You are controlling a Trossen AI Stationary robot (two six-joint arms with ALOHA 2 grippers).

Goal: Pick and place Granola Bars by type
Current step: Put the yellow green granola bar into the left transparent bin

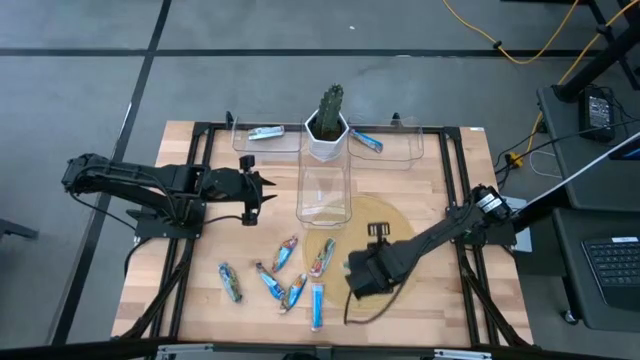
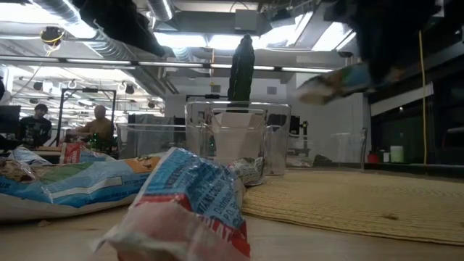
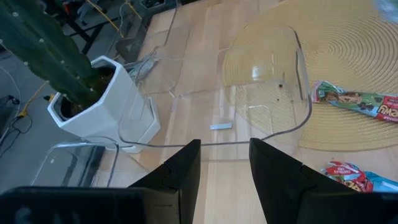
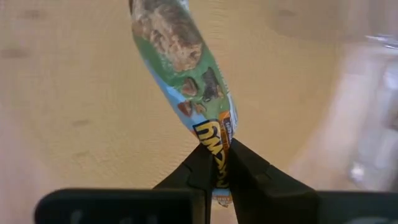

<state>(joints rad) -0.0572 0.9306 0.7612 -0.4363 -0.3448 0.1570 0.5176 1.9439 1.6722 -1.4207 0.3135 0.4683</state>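
Several granola bars lie on the wood near the table's near edge: blue ones [image 1: 268, 282] [image 1: 317, 305] and green-brown ones [image 1: 322, 257] [image 1: 230, 282]. One blue bar [image 1: 265, 132] lies in the far left clear bin, another [image 1: 365, 141] in the far right bin. My right gripper [image 4: 216, 163] is over the round woven mat, shut on a green-wrapped bar [image 4: 186, 68]. That bar also shows high in the low view [image 2: 337, 81]. My left gripper [image 3: 225, 168] is open and hovers left of the empty middle bin [image 1: 325, 190]. My right gripper pinches the green-wrapped bar by one end [image 4: 216, 146] between its two fingers. The rest of the bar sticks out ahead of the fingers, in line with them. The bar is lifted clear above the woven mat.
A cactus in a white pot [image 1: 327, 125] stands between the two far bins [image 1: 245, 140] [image 1: 405, 145]. The woven mat [image 1: 385, 225] lies right of centre. In the low view, bars [image 2: 188, 203] lie close in front. People sit in the room beyond [image 2: 94, 123].
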